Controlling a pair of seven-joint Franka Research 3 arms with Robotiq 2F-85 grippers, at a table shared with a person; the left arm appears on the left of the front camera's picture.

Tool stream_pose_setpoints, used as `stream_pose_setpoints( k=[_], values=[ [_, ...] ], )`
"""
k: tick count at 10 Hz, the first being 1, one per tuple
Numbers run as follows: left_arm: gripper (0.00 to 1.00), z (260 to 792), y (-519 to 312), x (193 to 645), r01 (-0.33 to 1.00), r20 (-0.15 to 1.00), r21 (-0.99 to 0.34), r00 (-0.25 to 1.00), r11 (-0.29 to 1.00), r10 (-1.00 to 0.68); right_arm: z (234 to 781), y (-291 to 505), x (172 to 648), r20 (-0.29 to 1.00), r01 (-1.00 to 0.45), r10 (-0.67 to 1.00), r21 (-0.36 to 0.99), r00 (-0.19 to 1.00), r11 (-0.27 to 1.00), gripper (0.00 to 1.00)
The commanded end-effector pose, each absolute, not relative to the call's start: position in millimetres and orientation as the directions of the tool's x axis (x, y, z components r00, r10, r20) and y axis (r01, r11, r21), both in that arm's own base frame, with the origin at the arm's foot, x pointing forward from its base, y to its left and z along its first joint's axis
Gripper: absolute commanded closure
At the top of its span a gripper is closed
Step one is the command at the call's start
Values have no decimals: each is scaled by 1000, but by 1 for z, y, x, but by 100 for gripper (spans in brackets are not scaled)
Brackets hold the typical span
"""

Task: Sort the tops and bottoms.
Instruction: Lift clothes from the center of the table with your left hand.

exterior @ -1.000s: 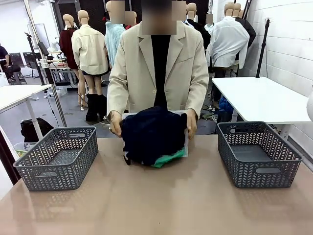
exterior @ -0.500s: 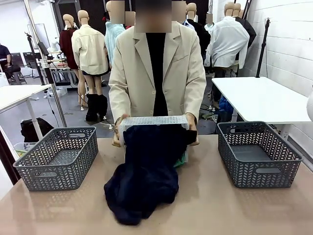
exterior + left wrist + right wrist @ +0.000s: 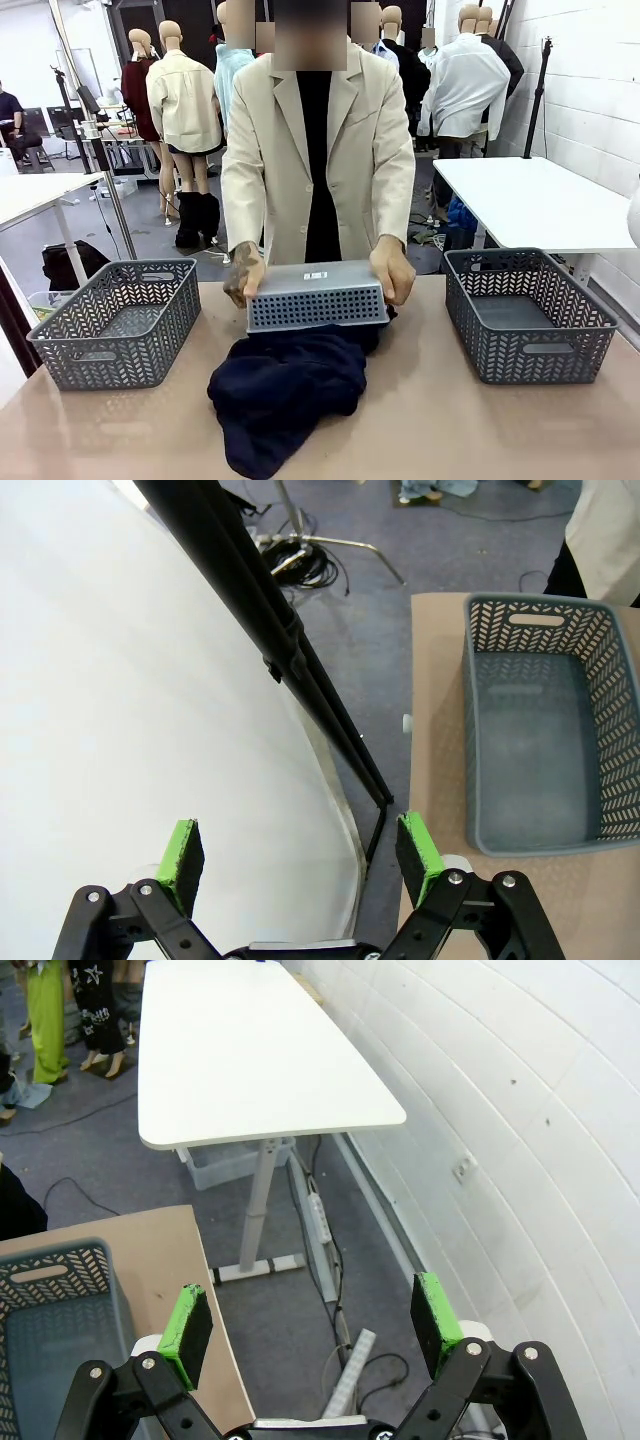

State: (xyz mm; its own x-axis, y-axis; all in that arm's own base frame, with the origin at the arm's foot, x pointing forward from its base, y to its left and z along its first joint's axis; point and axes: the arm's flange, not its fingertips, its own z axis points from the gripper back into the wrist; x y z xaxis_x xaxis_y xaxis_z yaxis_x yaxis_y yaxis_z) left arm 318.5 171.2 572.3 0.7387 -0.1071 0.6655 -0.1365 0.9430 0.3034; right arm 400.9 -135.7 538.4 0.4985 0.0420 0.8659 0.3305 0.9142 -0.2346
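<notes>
**Table** (image 3: 450,430): tan top, shared with a person at the far side.

**Left basket** (image 3: 150,320) and **right basket** (image 3: 530,355): grey plastic, upright, one near each end of the table. Both show bare floors.

**Middle basket** (image 3: 315,297): grey, turned bottom-up and gripped at its ends by the person's two hands, one on the robot's left (image 3: 243,272) and one on its right (image 3: 392,268).

**Clothes heap** (image 3: 285,390): dark navy fabric, spilling from beneath the middle basket onto the table, between the two end baskets. Tops and bottoms cannot be told apart in it.

**Left gripper** (image 3: 298,830): jaws spread wide, nothing between them, off the table's edge.

**Right gripper** (image 3: 310,1295): jaws spread wide, nothing between them, over the floor beside a white table (image 3: 250,1050).
</notes>
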Motion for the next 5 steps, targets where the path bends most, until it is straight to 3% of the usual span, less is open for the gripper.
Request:
stream_pose_setpoints(
  k=[1, 5],
  values=[
    [0, 573, 172, 318, -140, 668, 312, 735, 940, -112, 539, -137, 401, 868, 333, 46, -238, 495, 912, 0],
    [0, 573, 172, 318, -140, 668, 312, 735, 940, -112, 539, -137, 401, 868, 333, 46, -238, 495, 912, 0]
  ],
)
